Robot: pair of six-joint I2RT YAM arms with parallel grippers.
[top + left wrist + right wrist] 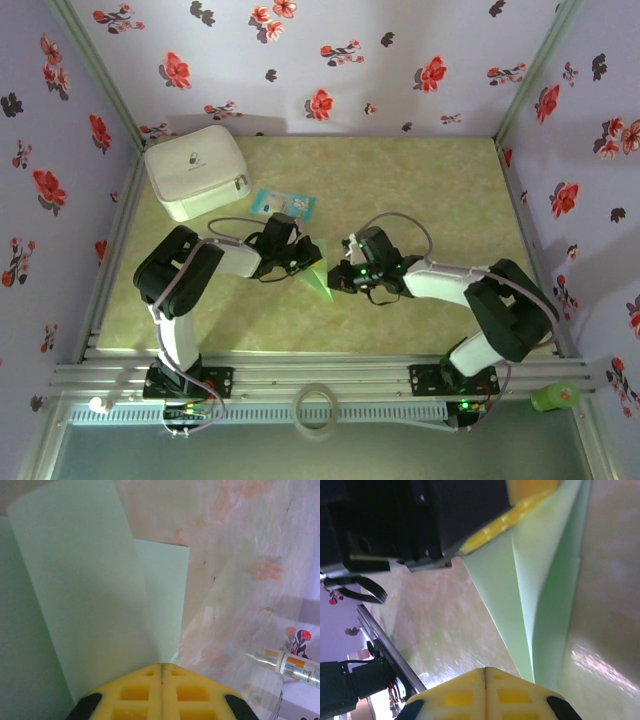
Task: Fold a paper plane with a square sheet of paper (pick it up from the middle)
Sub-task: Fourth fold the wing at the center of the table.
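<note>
This looks like a robot test cell in a lab, not a home: floral-print cloth walls (350, 60) hang on an aluminium frame (104, 78). A left arm (185, 275) and a right arm (505, 305) are bolted to slotted aluminium rails (330, 378) edging a marble-patterned tabletop (430, 190).

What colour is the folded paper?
The paper is pale mint green, clearest in the left wrist view.

The left pincer (162, 667), closed, pinches the creased square sheet of paper (90, 595).
</note>
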